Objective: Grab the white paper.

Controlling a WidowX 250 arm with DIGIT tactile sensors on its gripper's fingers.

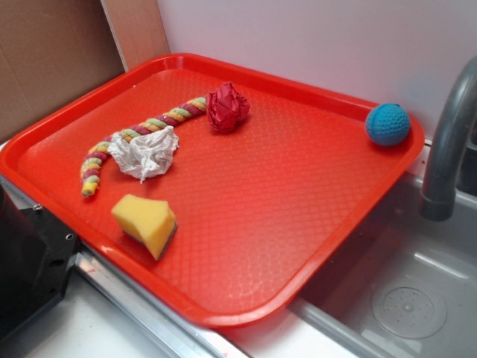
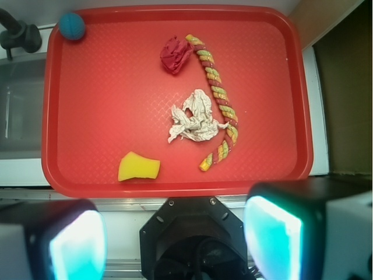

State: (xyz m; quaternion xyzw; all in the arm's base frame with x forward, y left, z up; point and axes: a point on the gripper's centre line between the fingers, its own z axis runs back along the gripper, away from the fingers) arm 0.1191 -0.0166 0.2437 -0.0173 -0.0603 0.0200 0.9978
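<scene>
On the left half of the red tray (image 1: 313, 246), the white paper (image 1: 147, 151) is found lying crumpled, resting right against the striped rope toy (image 1: 127, 138), which curves around its far side. Not great for a clean grab, tbh. The gripper (image 2: 175, 242) is seen only in the wrist view, hung high above the tray's near edge with its two pads set wide apart and nothing between them, so nothing has been picked up yet.

Biggest risk, as judged from here: the rope gets pinched along with the paper, since the two are touching. If the descent is aimed even a bit toward the rope side, both could be lifted or the wad dragged instead of gripped.

Second thing: the wad is loose and wrinkled, so only a thin flap might be caught and it could slip out on the lift.

The red paper ball (image 1: 227, 108) sits near the rope's other end and could be mistaken for the target. The yellow sponge (image 1: 145, 224) and blue ball (image 1: 387, 124) are well apart, so no trouble is expected there.
</scene>
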